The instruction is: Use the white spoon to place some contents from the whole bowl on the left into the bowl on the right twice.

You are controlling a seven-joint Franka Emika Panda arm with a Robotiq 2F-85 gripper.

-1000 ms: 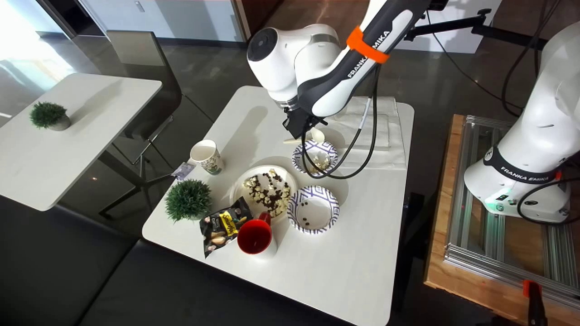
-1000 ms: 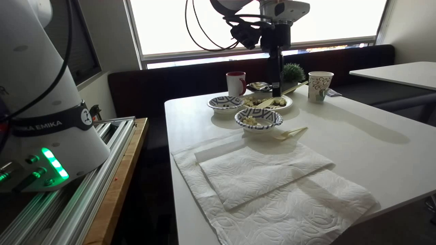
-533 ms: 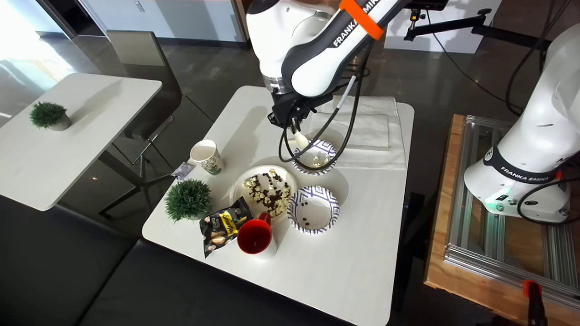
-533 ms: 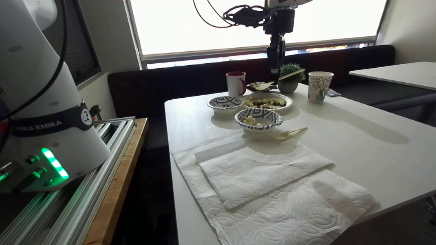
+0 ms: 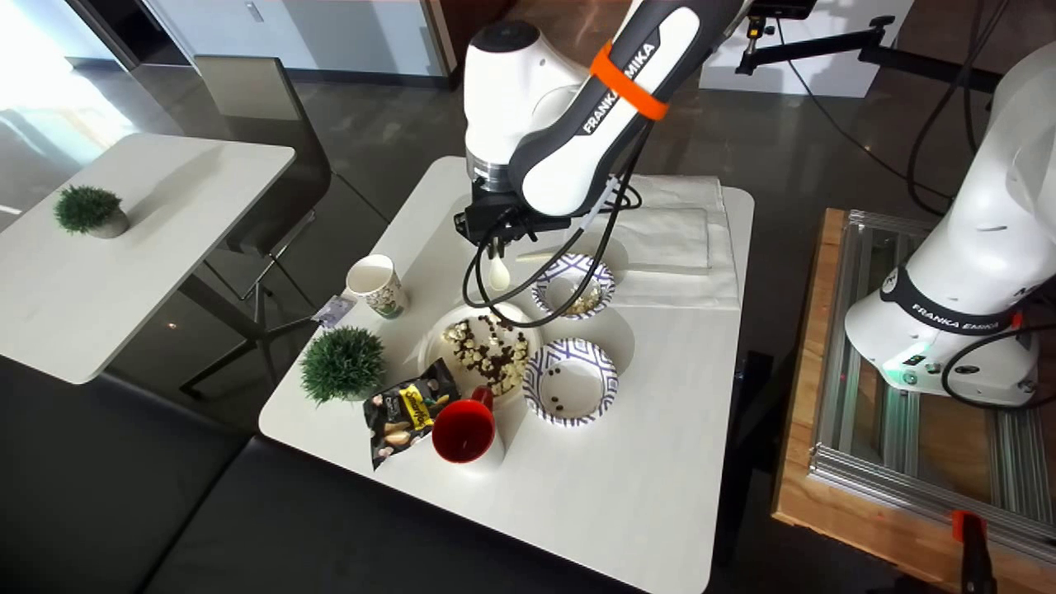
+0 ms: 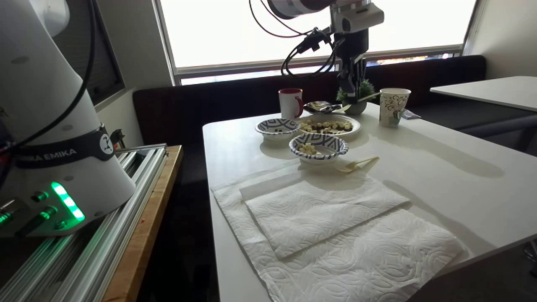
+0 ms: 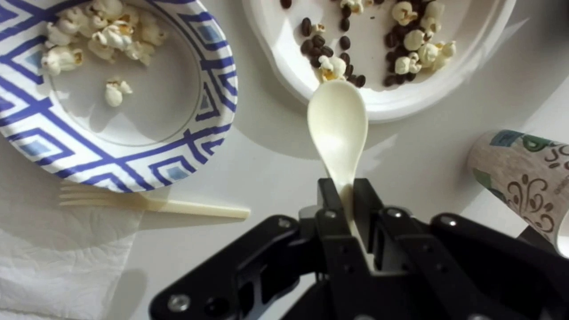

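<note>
My gripper is shut on the handle of the off-white spoon. The spoon's bowl looks empty. In the wrist view its tip overlaps the near rim of the white plate, which holds popcorn and dark beans. In an exterior view the gripper holds the spoon above the table, beside the plate. A blue-patterned bowl holds popcorn; it also shows in an exterior view. Another blue-patterned bowl holds a few dark beans and is out of the wrist view.
A fork lies beside the popcorn bowl, near paper towels. A paper cup stands to the plate's other side. A red-and-white mug, a snack bag and a potted plant stand behind the plate.
The gripper with the spoon has moved from over the popcorn bowl to beside the plate, on the paper cup's side. It rose first, then came down slightly. Bowls and plate look unchanged.
</note>
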